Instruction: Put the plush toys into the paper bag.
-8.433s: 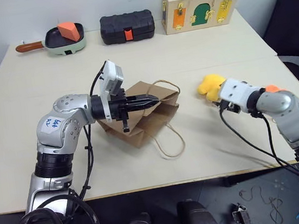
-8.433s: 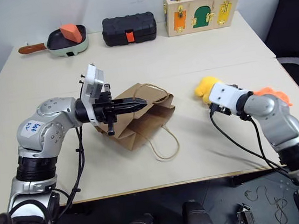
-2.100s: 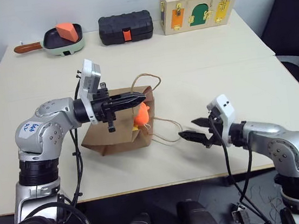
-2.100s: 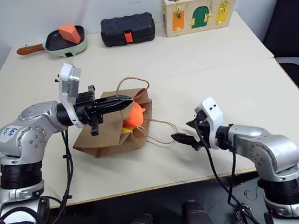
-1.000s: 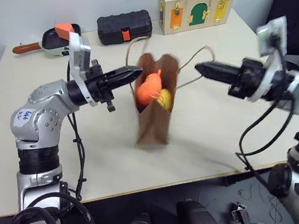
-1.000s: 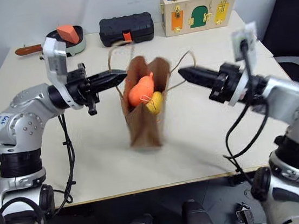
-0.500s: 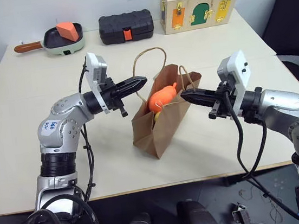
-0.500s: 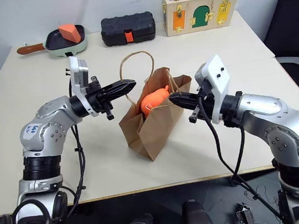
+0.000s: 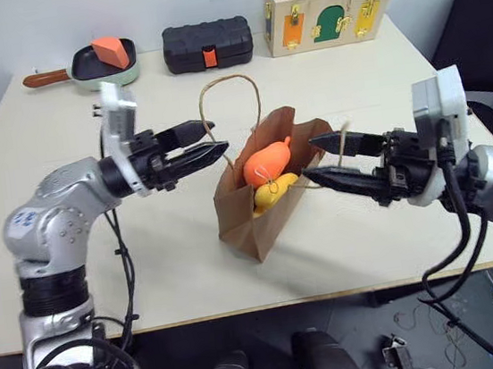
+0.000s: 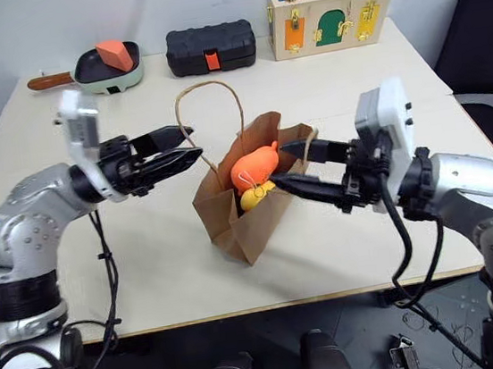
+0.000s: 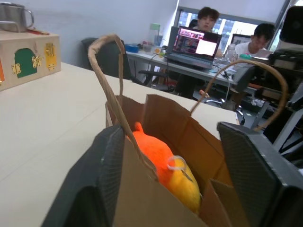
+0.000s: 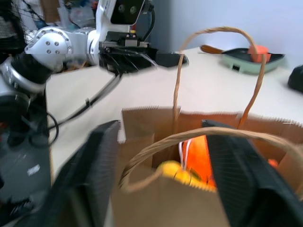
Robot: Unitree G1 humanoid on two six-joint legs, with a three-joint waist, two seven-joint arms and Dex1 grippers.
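Mid-table, our bag stands upright with the orange toy and yellow toy inside. We judge the task done: left gripper and right gripper flank it, jaws spread, empty.

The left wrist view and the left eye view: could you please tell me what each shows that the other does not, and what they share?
Left wrist view alone: people at desks behind a laptop.

Left eye view alone: the pan with its orange block and the black case.

Both: the bag standing upright with the orange toy and yellow toy inside, the left tool, and the wooden latch box.
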